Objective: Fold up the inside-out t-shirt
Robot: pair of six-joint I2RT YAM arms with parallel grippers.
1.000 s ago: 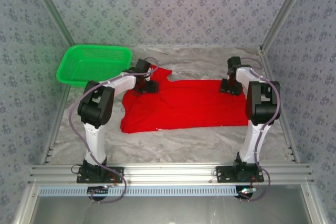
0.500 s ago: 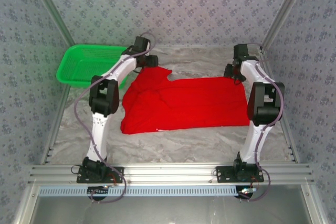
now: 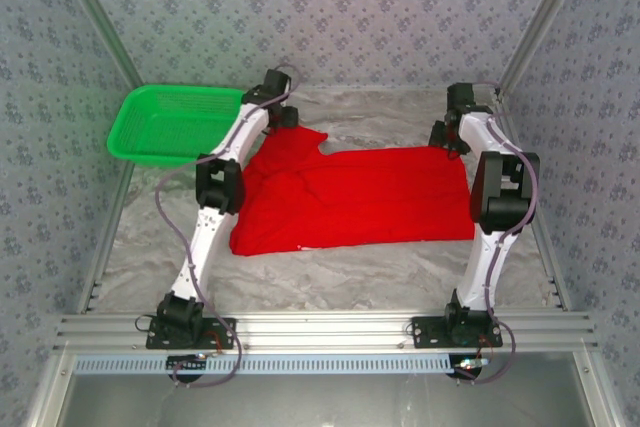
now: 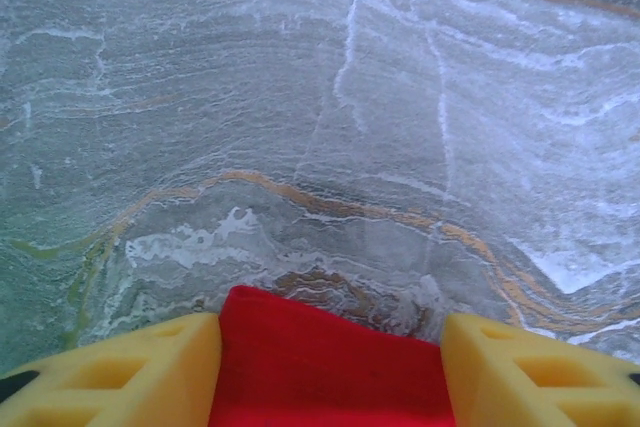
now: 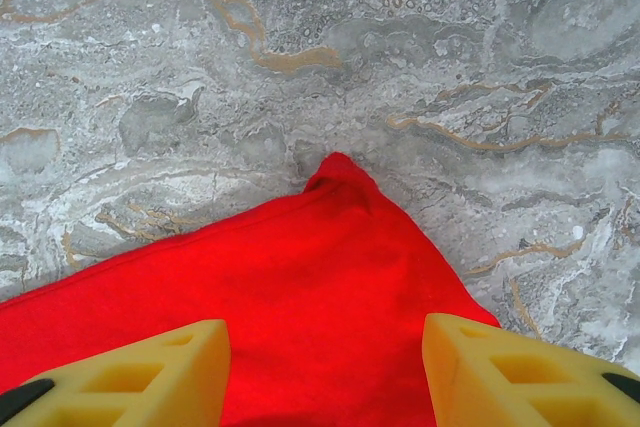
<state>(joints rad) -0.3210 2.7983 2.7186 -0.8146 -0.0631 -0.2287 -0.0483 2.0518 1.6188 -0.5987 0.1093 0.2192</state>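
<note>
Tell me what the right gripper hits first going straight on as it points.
Probably the red t-shirt: its corner lies dead ahead of the right gripper, between its open fingers, marble table beyond. Depth unclear.

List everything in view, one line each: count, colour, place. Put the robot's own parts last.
t-shirt: one, bright red, spread across the middle of the table
basket: one, green, far left corner of the table
table: one, grey marbled, under the shirt
walls: three, grey-blue patterned, at the left, back and right
metal rails: several, silver, along the near edge
left arm: one, white and black, reaching to the shirt's far left corner
right arm: one, white and black, reaching to the shirt's far right corner
left fingers: two, yellow, apart, red cloth between them
right fingers: two, yellow, apart, over a corner of the shirt
</note>
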